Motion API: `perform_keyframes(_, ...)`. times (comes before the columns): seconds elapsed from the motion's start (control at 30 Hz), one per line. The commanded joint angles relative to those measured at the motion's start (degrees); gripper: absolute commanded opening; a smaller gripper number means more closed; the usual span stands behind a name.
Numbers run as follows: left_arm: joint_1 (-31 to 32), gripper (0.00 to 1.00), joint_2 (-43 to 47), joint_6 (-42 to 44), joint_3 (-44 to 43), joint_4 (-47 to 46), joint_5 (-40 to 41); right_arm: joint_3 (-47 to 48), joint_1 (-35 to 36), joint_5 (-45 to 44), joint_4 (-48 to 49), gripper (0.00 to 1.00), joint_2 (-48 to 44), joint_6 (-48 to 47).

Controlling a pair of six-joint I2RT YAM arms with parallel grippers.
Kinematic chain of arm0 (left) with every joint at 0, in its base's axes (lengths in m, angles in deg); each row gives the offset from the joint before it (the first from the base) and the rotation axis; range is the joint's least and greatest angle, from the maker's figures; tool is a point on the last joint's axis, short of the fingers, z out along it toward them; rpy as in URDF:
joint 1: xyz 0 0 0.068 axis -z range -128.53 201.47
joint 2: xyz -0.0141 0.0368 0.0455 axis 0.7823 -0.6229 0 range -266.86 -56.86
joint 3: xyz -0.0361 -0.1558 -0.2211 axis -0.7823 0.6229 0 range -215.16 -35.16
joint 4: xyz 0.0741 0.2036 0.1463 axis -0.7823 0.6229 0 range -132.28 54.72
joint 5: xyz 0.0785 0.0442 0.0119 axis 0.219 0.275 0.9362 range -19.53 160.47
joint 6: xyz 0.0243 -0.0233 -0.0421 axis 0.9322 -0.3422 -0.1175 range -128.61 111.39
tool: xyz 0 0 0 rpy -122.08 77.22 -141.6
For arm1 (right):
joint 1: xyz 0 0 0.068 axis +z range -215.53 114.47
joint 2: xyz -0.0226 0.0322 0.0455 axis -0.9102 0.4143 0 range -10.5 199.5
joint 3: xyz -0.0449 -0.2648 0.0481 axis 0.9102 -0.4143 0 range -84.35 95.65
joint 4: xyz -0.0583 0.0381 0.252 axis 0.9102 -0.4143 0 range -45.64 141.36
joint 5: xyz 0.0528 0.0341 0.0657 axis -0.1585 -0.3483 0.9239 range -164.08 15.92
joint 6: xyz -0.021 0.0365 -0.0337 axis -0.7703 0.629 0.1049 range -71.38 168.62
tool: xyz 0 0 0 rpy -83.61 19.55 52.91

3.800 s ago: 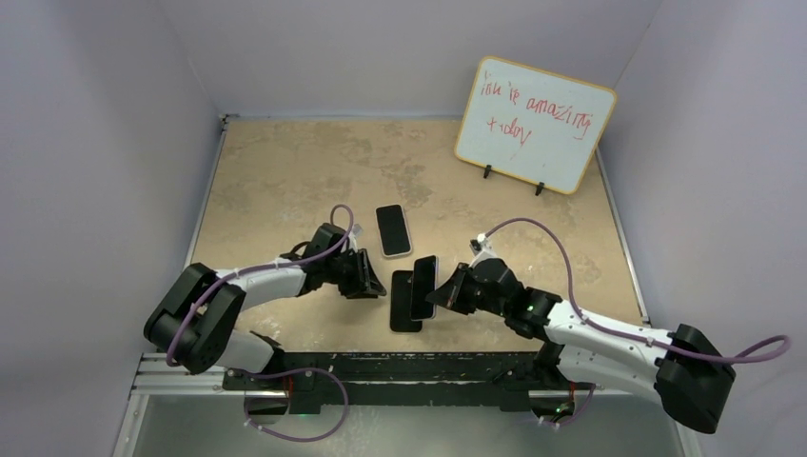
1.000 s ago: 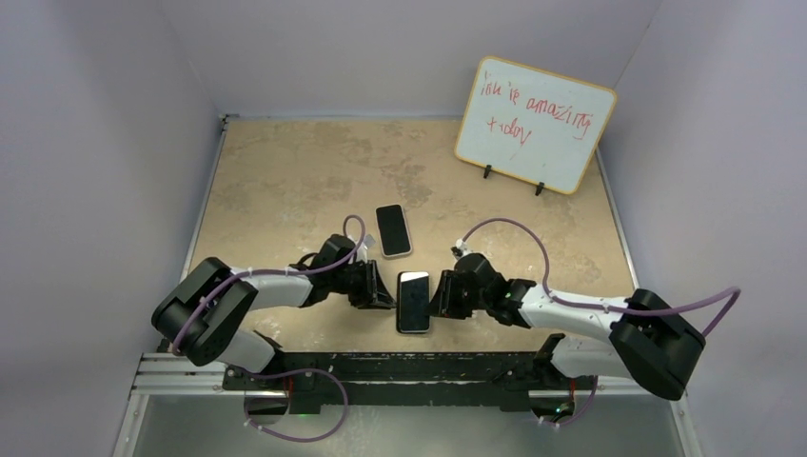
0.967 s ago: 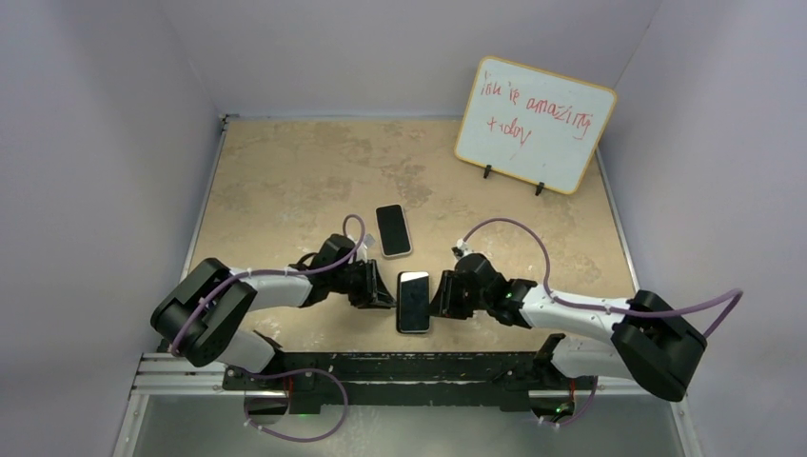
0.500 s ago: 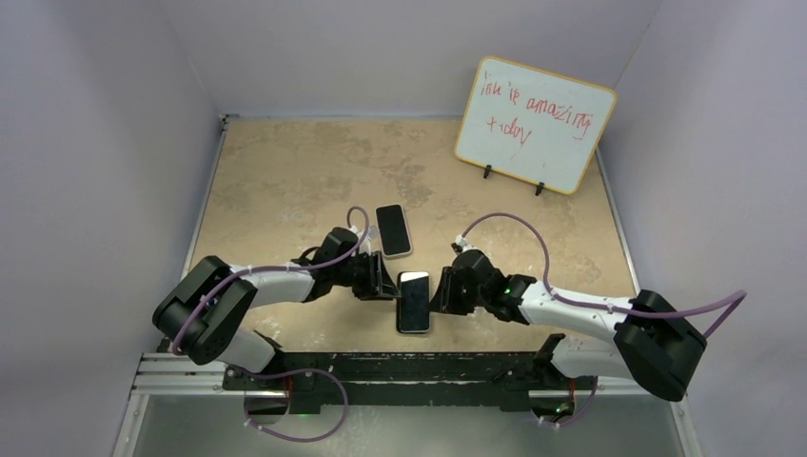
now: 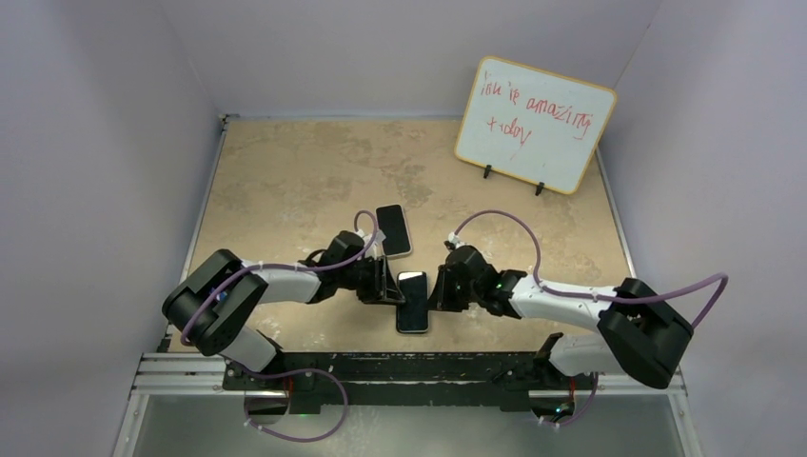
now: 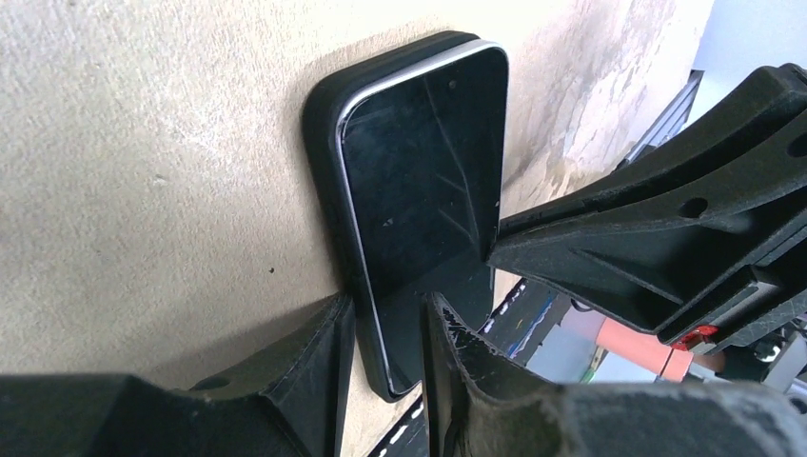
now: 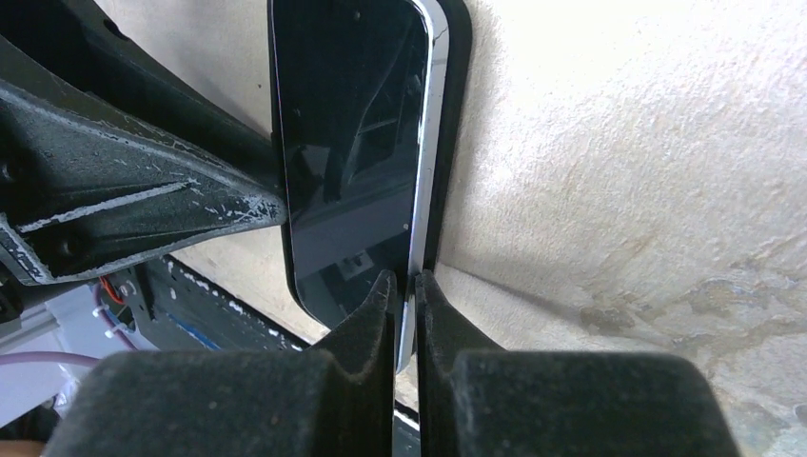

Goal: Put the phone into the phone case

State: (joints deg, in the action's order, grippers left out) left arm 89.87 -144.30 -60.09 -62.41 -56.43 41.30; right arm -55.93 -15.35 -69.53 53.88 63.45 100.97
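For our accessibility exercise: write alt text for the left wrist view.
A dark-screened phone lies in a black phone case on a beige table. The left gripper straddles its near edge, and the right gripper touches the opposite side.

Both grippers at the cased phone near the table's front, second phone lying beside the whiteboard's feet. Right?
Not quite. In the top external view the second phone lies beside the left gripper, well clear of the whiteboard. The right gripper also works the cased phone.
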Motion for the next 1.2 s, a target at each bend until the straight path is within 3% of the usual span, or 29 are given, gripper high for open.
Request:
perform_keyframes(0.0, 1.9, 0.33, -1.0, -0.4, -0.9, -3.5, -0.1, 2.1, 0.1, 2.1, 4.4, 0.06, 2.7, -1.5)
perform_keyframes(0.33, 4.6, 0.25, 1.7, -3.2, -0.3, -4.9, 0.5, 1.0, 0.1, 3.5, 7.7, 0.01, 7.0, -0.7)
perform_keyframes(0.43, 5.1, 0.21, 2.2, -3.5, -0.7, -0.8, 2.5, 0.2, 0.1, -4.1, 4.9, 0.00, 5.1, -1.1)
perform_keyframes(0.63, 5.2, 0.20, 4.1, -4.2, 0.3, 1.6, 4.2, -1.0, 0.0, -4.1, 1.8, 0.00, 0.4, -0.8)
perform_keyframes(0.7, 5.1, 0.20, 5.2, -4.2, -0.1, 3.1, 5.0, -2.1, 0.0, -3.9, 2.5, 0.04, -2.9, -0.8)
perform_keyframes(0.9, 4.1, 0.20, 6.4, -3.6, -1.9, 5.0, 4.9, -5.0, 0.0, -7.9, 1.4, 0.29, -12.2, 1.2)
perform_keyframes(1.17, 1.5, 0.23, 6.5, -2.4, -2.0, 4.9, 4.1, -7.1, -0.1, -5.4, 7.6, 0.48, -9.4, 4.6)
